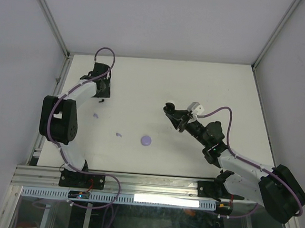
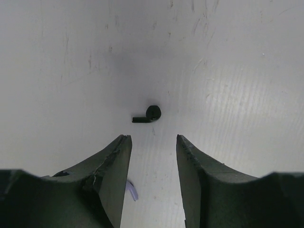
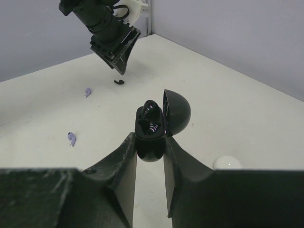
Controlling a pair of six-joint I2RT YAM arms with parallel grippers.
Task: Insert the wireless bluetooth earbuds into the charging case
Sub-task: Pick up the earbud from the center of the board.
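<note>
Black earbud (image 2: 148,115) lies just beyond the left gripper (image 2: 153,138) tips.

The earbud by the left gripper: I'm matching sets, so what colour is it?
The earbud is black, clearest in the left wrist view.

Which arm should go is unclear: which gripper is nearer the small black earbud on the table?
Left. The left gripper hangs just short of the small black earbud, jaws apart; the right gripper holds the open black charging case, far across the white table.

White-and-black arms (image 1: 62,118), purple cables (image 1: 105,51), dark scuffed end effector fingers (image 2: 113,175)
</note>
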